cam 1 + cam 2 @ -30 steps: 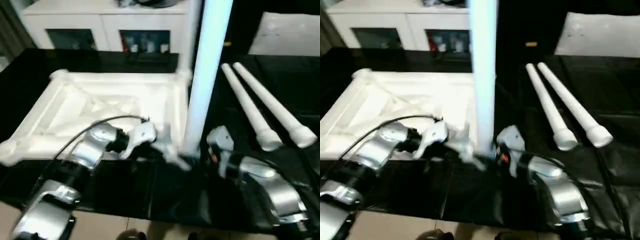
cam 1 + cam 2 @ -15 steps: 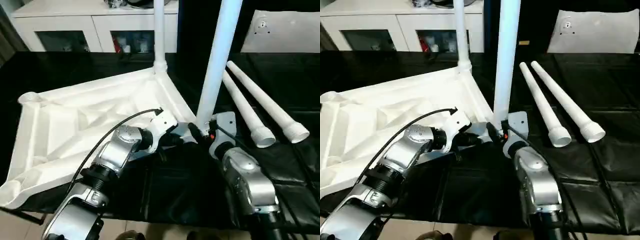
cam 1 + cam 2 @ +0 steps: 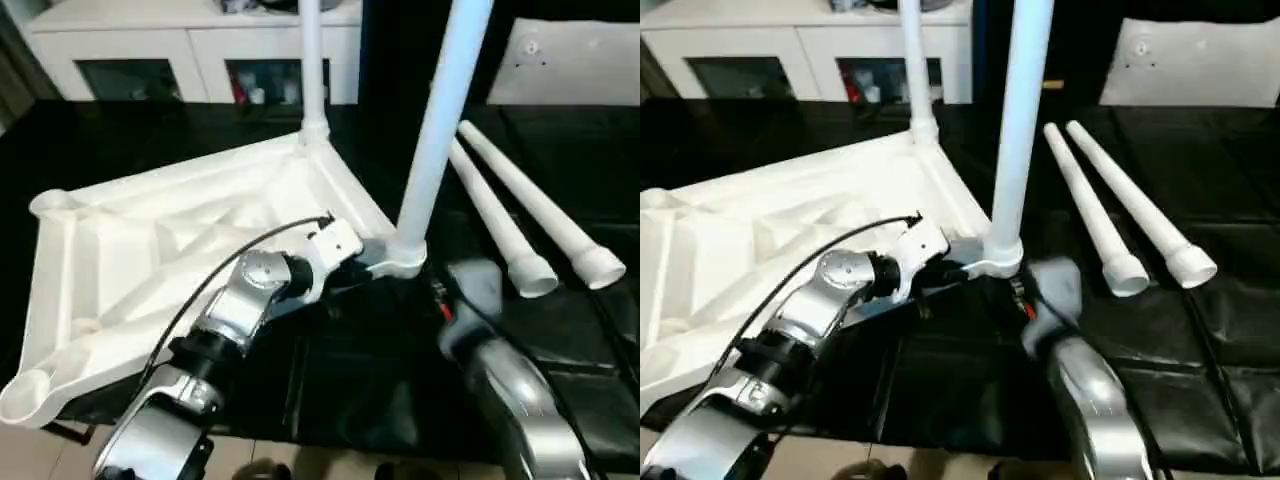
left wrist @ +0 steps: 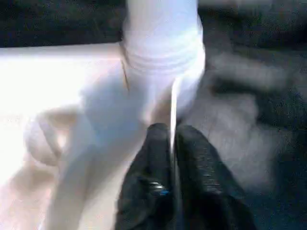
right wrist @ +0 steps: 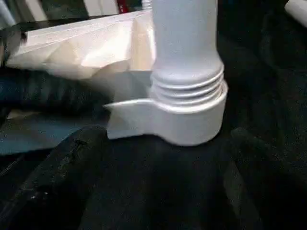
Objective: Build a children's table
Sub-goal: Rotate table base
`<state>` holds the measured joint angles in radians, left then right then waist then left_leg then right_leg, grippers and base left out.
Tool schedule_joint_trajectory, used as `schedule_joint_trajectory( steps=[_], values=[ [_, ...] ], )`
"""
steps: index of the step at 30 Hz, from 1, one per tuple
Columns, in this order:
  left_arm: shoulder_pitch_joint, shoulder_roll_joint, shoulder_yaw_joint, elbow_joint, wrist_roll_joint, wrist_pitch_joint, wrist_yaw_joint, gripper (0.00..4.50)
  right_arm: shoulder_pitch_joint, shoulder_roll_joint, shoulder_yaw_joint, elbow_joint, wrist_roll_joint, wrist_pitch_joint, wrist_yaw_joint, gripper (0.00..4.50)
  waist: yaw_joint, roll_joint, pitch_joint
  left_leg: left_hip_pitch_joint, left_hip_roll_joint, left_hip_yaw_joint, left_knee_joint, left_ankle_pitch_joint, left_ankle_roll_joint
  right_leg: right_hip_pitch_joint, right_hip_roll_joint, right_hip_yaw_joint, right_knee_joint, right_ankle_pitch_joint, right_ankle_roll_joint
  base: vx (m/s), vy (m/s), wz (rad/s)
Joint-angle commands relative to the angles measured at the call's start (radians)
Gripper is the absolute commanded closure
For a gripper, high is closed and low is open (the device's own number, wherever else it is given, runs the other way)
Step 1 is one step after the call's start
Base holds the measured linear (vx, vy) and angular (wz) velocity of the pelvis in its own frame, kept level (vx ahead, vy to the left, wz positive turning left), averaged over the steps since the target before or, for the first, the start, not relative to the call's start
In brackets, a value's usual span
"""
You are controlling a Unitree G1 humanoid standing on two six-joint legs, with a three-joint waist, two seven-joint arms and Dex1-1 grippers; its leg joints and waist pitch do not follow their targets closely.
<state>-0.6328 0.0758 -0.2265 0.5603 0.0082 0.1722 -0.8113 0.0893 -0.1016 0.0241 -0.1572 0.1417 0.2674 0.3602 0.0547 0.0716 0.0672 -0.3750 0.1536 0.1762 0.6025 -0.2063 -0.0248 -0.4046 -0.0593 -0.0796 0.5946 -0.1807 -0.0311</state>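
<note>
**Two legs upright in the upturned tabletop**

The white plastic rectangular tabletop lies ribbed side up on the black cloth-covered bench, turned at an angle to me. A long white tapered tube leg stands upright in the round corner socket nearest my grippers; my right wrist view shows its threaded end sitting in that socket. A second white tube leg stands in the far corner socket. The other two white tapered legs lie side by side on the cloth to my right, well apart from the tabletop, wide ends toward me.

My left gripper reaches to the near socket with its black fingers pressed almost together on a thin white rib of the tabletop just below the leg. My right gripper hangs just beside the socket, apart from it; its fingers stand wide apart.

Beyond the bench are a white cabinet with glass doors and a flat white board.
</note>
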Motion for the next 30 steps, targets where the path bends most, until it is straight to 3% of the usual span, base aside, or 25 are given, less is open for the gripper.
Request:
schedule_joint_trajectory(
  steps=[1,3,6,9,10,11,12,14,15,16,17,18,19,20,21,24,26,28,30],
  values=[
    [-0.024,-0.007,0.032,-0.030,-0.040,-0.016,0.012,3.75,-0.001,-0.002,0.043,-0.042,0.014,0.026,0.018,0.00,0.004,-0.025,-0.070,0.001,0.071,-0.030,-0.063,-0.107,0.123,0.063,-0.103,0.056,-0.085,-0.261,-0.174,0.000,0.000,0.00],
    [-0.034,0.005,0.101,-0.040,-0.079,-0.008,0.043,3.60,-0.006,-0.007,0.094,-0.064,0.011,0.091,0.028,0.00,-0.001,-0.030,-0.066,0.002,0.070,-0.033,-0.069,-0.151,0.098,0.063,-0.100,0.055,-0.091,-0.350,-0.145,0.000,0.000,0.00],
    [-0.050,0.039,0.151,-0.042,-0.075,0.025,0.091,3.60,-0.015,-0.014,0.130,-0.064,-0.012,0.087,0.051,0.00,-0.004,-0.030,-0.065,0.008,0.065,-0.032,-0.066,-0.167,0.078,0.058,-0.104,0.057,-0.103,-0.419,-0.111,0.000,0.000,0.00],
    [-0.057,0.097,0.174,-0.057,-0.044,0.048,0.140,3.60,-0.034,-0.017,0.156,-0.049,-0.028,0.100,0.062,0.00,-0.008,-0.025,-0.067,0.006,0.069,-0.036,-0.071,-0.158,0.072,0.056,-0.096,0.056,-0.094,-0.380,-0.106,0.000,0.000,0.00],
    [-0.051,0.176,0.197,-0.079,0.001,0.084,0.195,3.60,-0.059,-0.017,0.179,-0.028,-0.035,0.120,0.070,0.00,-0.009,-0.018,-0.071,0.009,0.072,-0.040,-0.071,-0.157,0.066,0.056,-0.096,0.057,-0.084,-0.335,-0.119,0.000,0.000,0.00],
    [-0.033,0.254,0.233,-0.111,0.033,0.133,0.236,3.60,-0.085,-0.016,0.197,-0.004,-0.039,0.138,0.073,0.00,-0.020,-0.018,-0.073,-0.003,0.071,-0.046,-0.074,-0.134,0.060,0.066,-0.094,0.054,-0.069,-0.274,-0.131,0.000,0.000,0.00],
    [-0.029,0.267,0.241,-0.118,0.037,0.144,0.242,3.75,-0.090,-0.017,0.200,-0.001,-0.041,0.141,0.073,0.00,-0.024,-0.015,-0.073,0.001,0.068,-0.043,-0.070,-0.132,0.060,0.061,-0.093,0.053,-0.073,-0.267,-0.133,0.000,0.000,0.00],
    [-0.012,0.307,0.260,-0.134,0.050,0.162,0.258,3.87,-0.102,-0.016,0.204,0.008,-0.043,0.148,0.070,0.00,-0.019,-0.009,-0.075,0.018,0.071,-0.036,-0.062,-0.129,0.058,0.051,-0.099,0.059,-0.077,-0.251,-0.156,0.000,0.000,0.00],
    [-0.012,0.307,0.260,-0.134,0.050,0.162,0.258,3.96,-0.102,-0.016,0.204,0.008,-0.043,0.148,0.070,0.00,-0.019,-0.009,-0.072,0.009,0.071,-0.036,-0.066,-0.114,0.062,0.056,-0.096,0.058,-0.075,-0.230,-0.171,0.000,0.000,0.00],
    [0.013,0.356,0.277,-0.155,0.072,0.180,0.267,3.96,-0.116,-0.014,0.208,0.019,-0.047,0.154,0.068,0.00,-0.006,-0.009,-0.076,0.020,0.078,-0.035,-0.064,-0.113,0.059,0.048,-0.095,0.058,-0.072,-0.206,-0.180,0.000,0.000,0.00],
    [0.046,0.412,0.301,-0.178,0.092,0.204,0.271,3.96,-0.136,-0.014,0.211,0.034,-0.050,0.170,0.061,0.00,-0.008,-0.022,-0.074,0.010,0.078,-0.037,-0.068,-0.102,0.063,0.056,-0.097,0.058,-0.066,-0.191,-0.183,0.000,0.000,0.00],
    [0.068,0.448,0.315,-0.194,0.104,0.222,0.273,4.15,-0.149,-0.014,0.214,0.044,-0.052,0.181,0.056,0.00,-0.003,-0.010,-0.078,0.010,0.080,-0.040,-0.069,-0.081,0.060,0.056,-0.098,0.057,-0.055,-0.160,-0.187,0.000,0.000,0.00],
    [0.098,0.489,0.330,-0.206,0.120,0.240,0.275,4.15,-0.164,-0.010,0.211,0.062,-0.053,0.187,0.049,0.00,-0.008,-0.015,-0.076,0.009,0.078,-0.039,-0.070,-0.093,0.058,0.055,-0.096,0.056,-0.058,-0.162,-0.183,0.000,0.000,0.00],
    [0.116,0.513,0.340,-0.212,0.129,0.251,0.277,4.39,-0.173,-0.006,0.209,0.074,-0.054,0.190,0.044,0.00,-0.012,-0.010,-0.074,0.011,0.078,-0.040,-0.073,-0.114,0.049,0.054,-0.097,0.057,-0.059,-0.174,-0.185,0.000,0.000,0.00],
    [0.139,0.545,0.348,-0.219,0.134,0.271,0.294,4.39,-0.188,-0.002,0.208,0.094,-0.063,0.193,0.035,0.00,-0.011,-0.016,-0.073,0.015,0.078,-0.037,-0.073,-0.127,0.044,0.052,-0.097,0.058,-0.063,-0.184,-0.184,0.000,0.000,0.00],
    [0.201,0.612,0.341,-0.207,0.161,0.282,0.304,4.48,-0.219,0.012,0.216,0.129,-0.078,0.210,0.020,0.00,-0.008,-0.012,-0.072,0.020,0.079,-0.040,-0.079,-0.180,0.014,0.047,-0.097,0.060,-0.065,-0.222,-0.182,0.000,0.000,0.00],
    [0.224,0.611,0.340,-0.199,0.152,0.288,0.284,4.48,-0.228,0.018,0.220,0.136,-0.078,0.214,0.018,0.00,-0.007,-0.016,-0.067,0.025,0.081,-0.040,-0.084,-0.226,-0.002,0.044,-0.098,0.062,-0.071,-0.262,-0.171,0.000,0.000,0.00],
    [0.235,0.601,0.327,-0.193,0.139,0.288,0.260,4.48,-0.231,0.021,0.222,0.142,-0.077,0.214,0.017,0.00,0.001,-0.014,-0.066,0.032,0.082,-0.041,-0.087,-0.272,-0.026,0.040,-0.101,0.065,-0.077,-0.306,-0.160,0.000,0.000,0.00],
    [0.259,0.579,0.300,-0.203,0.120,0.300,0.225,4.48,-0.241,0.022,0.227,0.158,-0.073,0.213,0.012,0.00,0.004,-0.012,-0.066,0.031,0.082,-0.043,-0.090,-0.286,-0.038,0.041,-0.102,0.067,-0.077,-0.303,-0.155,0.000,0.000,0.00]
  ],
)
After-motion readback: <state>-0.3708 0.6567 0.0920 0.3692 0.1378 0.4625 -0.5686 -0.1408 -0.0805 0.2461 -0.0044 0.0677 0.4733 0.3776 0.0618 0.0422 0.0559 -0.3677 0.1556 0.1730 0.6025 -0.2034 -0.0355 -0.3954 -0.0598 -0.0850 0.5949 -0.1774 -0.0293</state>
